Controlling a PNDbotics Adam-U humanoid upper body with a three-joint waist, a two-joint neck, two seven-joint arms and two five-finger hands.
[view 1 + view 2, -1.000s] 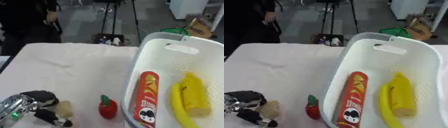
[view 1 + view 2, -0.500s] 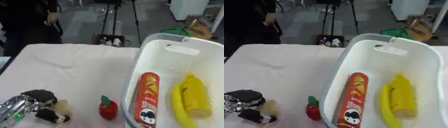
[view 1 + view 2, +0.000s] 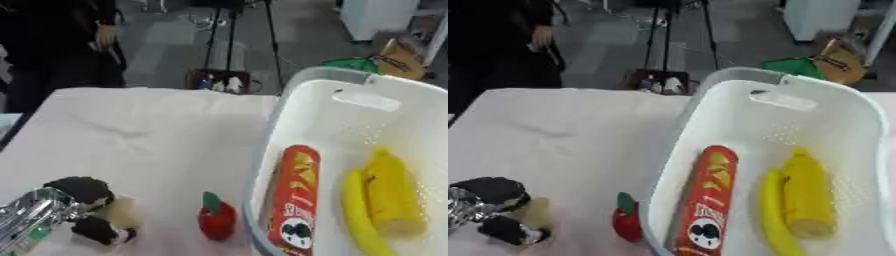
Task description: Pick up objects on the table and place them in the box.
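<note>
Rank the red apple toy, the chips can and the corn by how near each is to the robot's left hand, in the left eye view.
From the left hand, at lower left:
1. Red apple toy, on the table beside the basket.
2. Chips can, on the basket's left side.
3. Corn, on the basket's right side.

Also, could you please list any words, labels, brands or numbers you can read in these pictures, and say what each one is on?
No text can be read anywhere.
Red chip can in the white basket: it carries printed yellow and black-and-white graphics, but the lettering is too blurred to read.
Red apple toy, banana, corn cob: no markings visible.
</note>
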